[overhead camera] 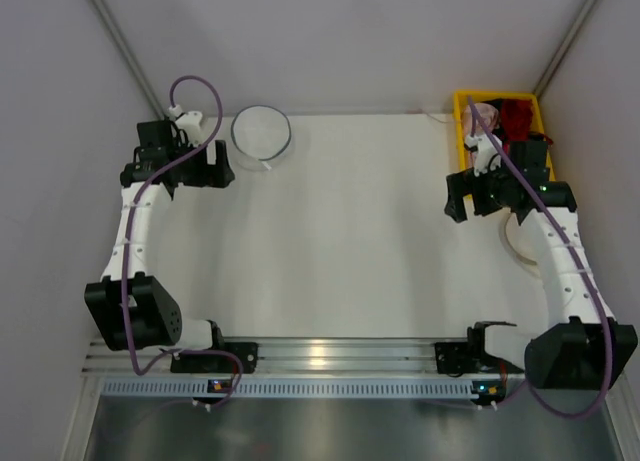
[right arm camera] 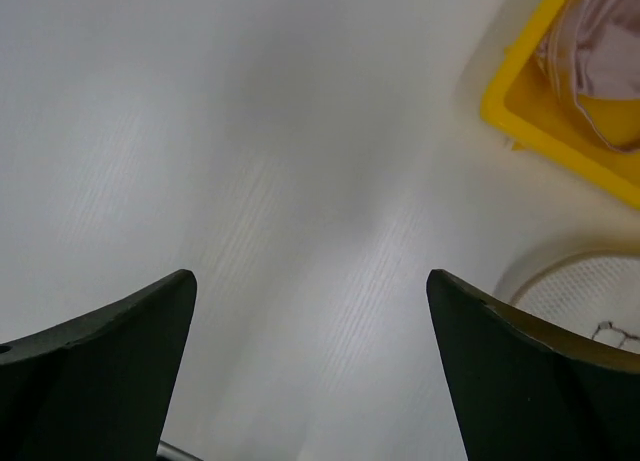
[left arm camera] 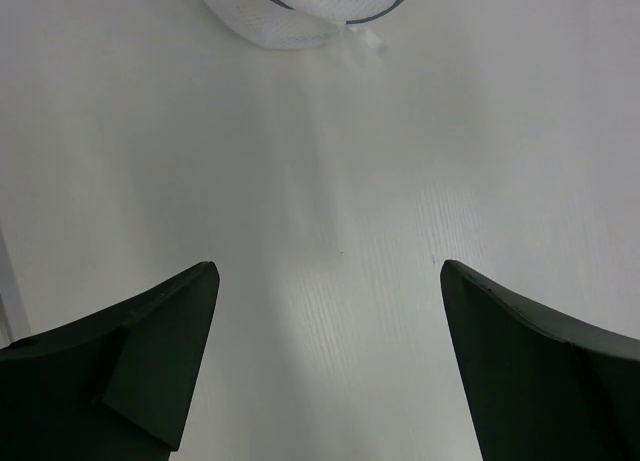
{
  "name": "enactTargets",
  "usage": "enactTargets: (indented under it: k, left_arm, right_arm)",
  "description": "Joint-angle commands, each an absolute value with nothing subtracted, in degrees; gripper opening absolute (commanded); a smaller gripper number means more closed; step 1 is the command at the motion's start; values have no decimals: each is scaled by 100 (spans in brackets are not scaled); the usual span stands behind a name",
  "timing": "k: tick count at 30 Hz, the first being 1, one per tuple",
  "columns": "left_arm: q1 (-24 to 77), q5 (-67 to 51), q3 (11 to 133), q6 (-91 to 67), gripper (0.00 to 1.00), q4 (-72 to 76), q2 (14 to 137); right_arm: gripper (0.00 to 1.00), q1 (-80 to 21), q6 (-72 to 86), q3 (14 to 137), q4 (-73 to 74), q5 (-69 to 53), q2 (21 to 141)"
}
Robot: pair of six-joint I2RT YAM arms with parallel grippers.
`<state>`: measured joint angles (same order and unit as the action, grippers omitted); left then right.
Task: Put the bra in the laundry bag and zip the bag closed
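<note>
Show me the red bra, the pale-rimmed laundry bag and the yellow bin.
red bra (overhead camera: 516, 114), top view, bunched red fabric
laundry bag (right arm camera: 575, 295), right wrist view, mesh face
yellow bin (overhead camera: 460, 121), top view, left wall

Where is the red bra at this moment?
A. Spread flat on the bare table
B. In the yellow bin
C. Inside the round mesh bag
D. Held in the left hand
B: the red bra lies in the yellow bin at the far right corner, while the left hand and the right hand are open with nothing between their fingers.
</note>
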<state>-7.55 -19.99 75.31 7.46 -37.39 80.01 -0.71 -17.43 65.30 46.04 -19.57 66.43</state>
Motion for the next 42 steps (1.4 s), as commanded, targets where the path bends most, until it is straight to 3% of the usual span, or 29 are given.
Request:
enactTargets:
  k: [1, 15, 19, 26, 33, 40, 42]
  left_arm:
    - [-756, -2408, 7795, 765, 99, -3621, 7997]
    - [-756, -3164, 8068, 598, 99, -3621, 8174]
    - [-765, -3436, 8051, 755, 99, -3621, 8148]
    - [-756, -3655, 8174, 817, 98, -3612, 8235]
    - [-756, -3709, 8305, 817, 99, -3612, 8349]
    - [-756, -3691, 8315, 826, 99, -3612, 8350]
    - [-756, -3674, 8280, 835, 99, -3621, 8323]
  right_arm:
    - [99, 500, -2065, 6872, 5297, -1776, 6933]
    - [99, 1476, -3190, 6557, 5309, -27, 7655]
    - [94, 1485, -3252, 6320, 4932, 491, 7927]
    - [67, 1599, -3568, 6073, 4131, 949, 8630]
    - [58, 1688, -3999, 5941, 3797, 984, 9228]
    - [29, 1696, -4025, 5977, 3841, 835, 9527]
    - [16, 1696, -4052, 5933, 3919, 800, 9492]
